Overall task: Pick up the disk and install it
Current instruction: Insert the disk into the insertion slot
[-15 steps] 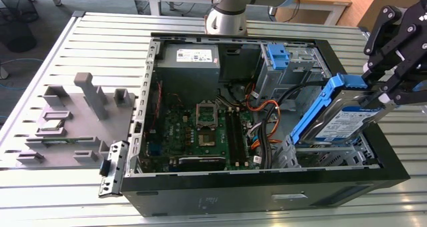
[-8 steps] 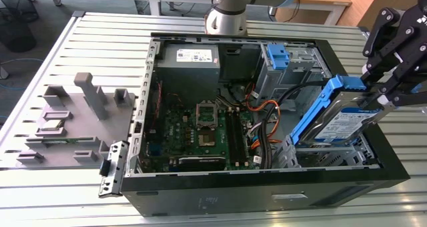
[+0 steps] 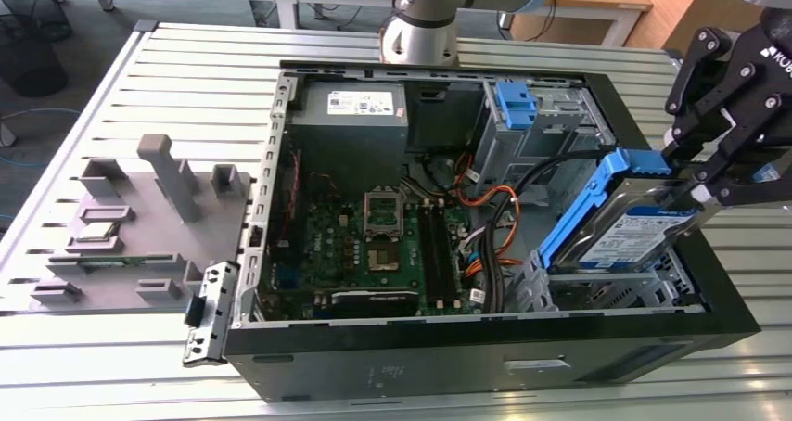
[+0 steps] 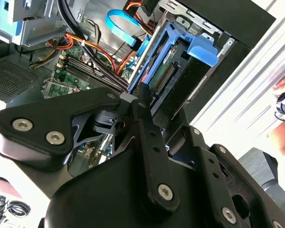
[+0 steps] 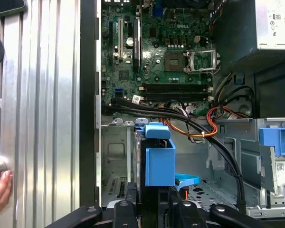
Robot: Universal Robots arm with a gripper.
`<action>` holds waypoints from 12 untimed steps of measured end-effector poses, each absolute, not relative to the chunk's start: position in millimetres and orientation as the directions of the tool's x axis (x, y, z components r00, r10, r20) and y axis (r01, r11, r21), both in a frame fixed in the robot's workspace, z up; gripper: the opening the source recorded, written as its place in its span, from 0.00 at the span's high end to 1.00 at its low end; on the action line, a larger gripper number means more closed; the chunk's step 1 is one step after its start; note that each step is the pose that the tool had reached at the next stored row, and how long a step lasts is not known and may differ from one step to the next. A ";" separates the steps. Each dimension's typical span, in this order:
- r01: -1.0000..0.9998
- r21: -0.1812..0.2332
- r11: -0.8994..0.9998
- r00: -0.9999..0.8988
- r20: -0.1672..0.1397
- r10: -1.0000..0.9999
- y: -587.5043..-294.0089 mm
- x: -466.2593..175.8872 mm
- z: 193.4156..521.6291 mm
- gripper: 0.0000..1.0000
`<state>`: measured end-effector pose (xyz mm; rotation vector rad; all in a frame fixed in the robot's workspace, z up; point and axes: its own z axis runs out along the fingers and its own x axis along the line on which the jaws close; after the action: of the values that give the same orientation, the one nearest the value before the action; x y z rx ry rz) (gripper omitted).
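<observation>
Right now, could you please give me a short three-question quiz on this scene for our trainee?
1. True or false: the disk lies flat.
2. What does the hand grip? A the disk; B the power supply; C a cable.
3. What colour is the bracket framing the disk?
Key: 1 false, it is tilted; 2 A; 3 blue.

Disk (image 3: 633, 228) in my claw (image 3: 693, 182), tilted over case (image 3: 495, 354) at exterior view's right; tray (image 3: 229, 219) on surface (image 3: 185, 78) beside case, exterior view's left.
</observation>
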<state>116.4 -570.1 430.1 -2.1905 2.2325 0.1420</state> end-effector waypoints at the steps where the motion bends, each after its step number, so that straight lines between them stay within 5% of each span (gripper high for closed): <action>1: -0.998 0.057 0.017 -0.021 -0.071 -0.997 -570.1 116.4 428.6 0.65; 12: -0.998 0.057 0.013 -0.017 -0.071 -0.997 -570.3 116.4 409.0 0.65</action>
<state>116.4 -570.3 409.0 -2.1956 2.2279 0.1418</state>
